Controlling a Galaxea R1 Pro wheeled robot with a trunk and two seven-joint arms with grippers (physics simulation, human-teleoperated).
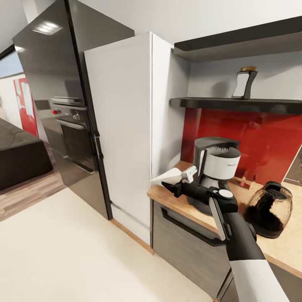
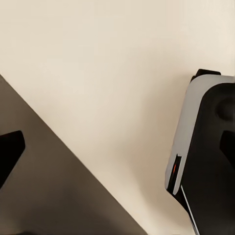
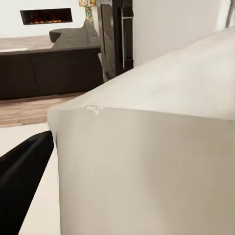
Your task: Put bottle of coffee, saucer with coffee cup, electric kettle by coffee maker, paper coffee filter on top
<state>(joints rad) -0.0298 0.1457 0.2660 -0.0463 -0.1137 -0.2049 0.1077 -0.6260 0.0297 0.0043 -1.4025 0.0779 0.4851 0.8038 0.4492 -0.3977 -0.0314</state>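
- Head view: the right gripper [image 1: 181,179] is clamped on a white paper coffee filter [image 1: 167,176], which is pinched flat and points away from the coffee maker [image 1: 214,170] toward the tall white cabinet [image 1: 126,126].
- The filter is held in the air over the countertop [image 1: 285,247] edge, just beside the coffee maker and below its open top.
- The coffee maker stands on the countertop against the red backsplash [image 1: 260,142], with the right arm crossing in front of its base.
- The electric kettle sits on the countertop near the coffee maker, on the side away from the cabinet.
- The bottle of coffee [image 1: 244,83] stands upright on the dark shelf [image 1: 235,104] above the coffee maker.
- A black oven [image 1: 72,126] is built in beyond the cabinet, well apart from the coffee maker.
- Left wrist view: pale floor [image 2: 107,73] lies beneath, with a grey-and-black part of the robot's body [image 2: 208,147] at one edge. Both dark fingers [image 2: 9,154] of the left gripper [image 2: 9,154] show, one at each side edge; its jaws are wide apart.
- Right wrist view: the paper coffee filter [image 3: 147,156] is close against the lens, with one dark finger [image 3: 22,181] of the gripper beside it. A dark sofa [image 3: 49,68] and a lit fireplace [image 3: 46,16] show far behind.
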